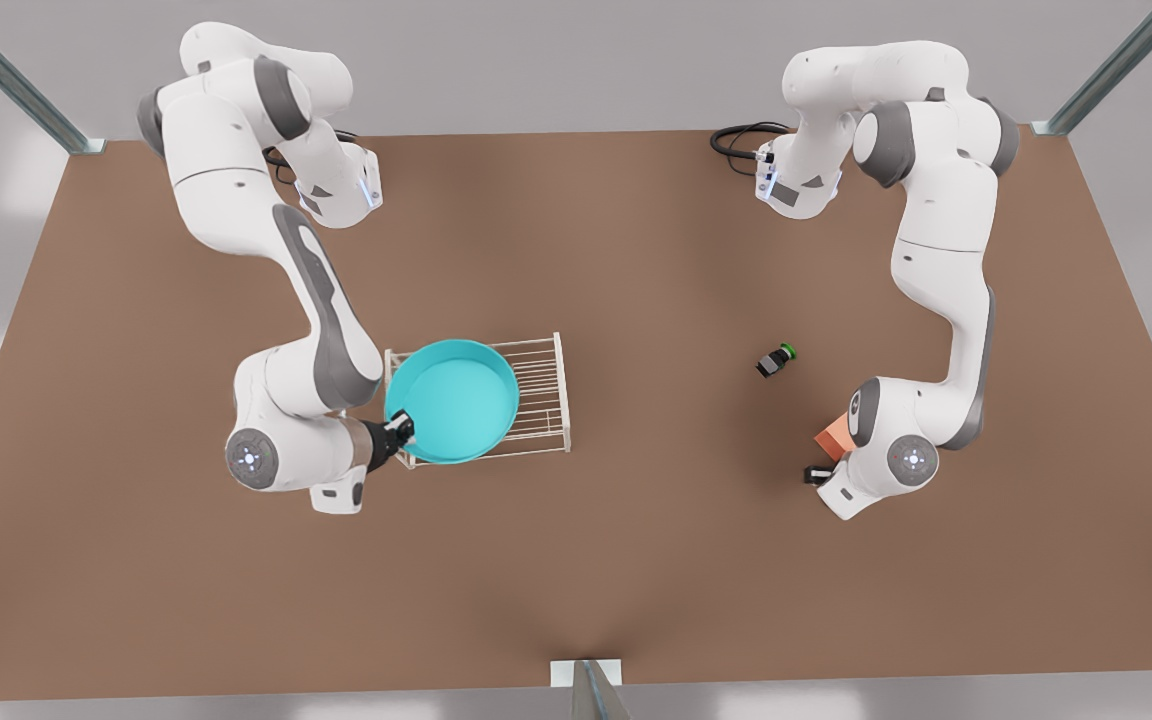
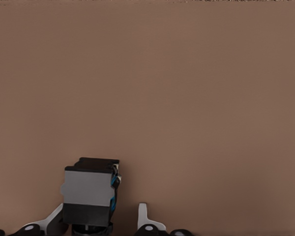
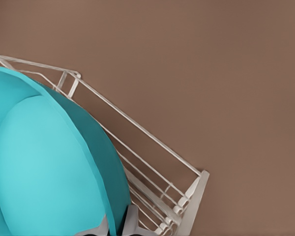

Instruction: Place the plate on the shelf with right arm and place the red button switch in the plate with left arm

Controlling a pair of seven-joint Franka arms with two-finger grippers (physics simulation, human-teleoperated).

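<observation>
No readable text, labels, brands, numbers or signs appear on anything here

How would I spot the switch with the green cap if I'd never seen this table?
Find the brown table, then the white arm on the front view's right. Just inward of its bent elbow a tiny black boxy switch lies alone on bare tabletop. Its round cap is green, and it sits apart from the orange cube by that arm's wrist.

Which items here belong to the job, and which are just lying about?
Job:
- plate, on shelf, gripped by right gripper
- red button switch, at left gripper

Lying about:
- green-capped switch
- orange cube
</observation>
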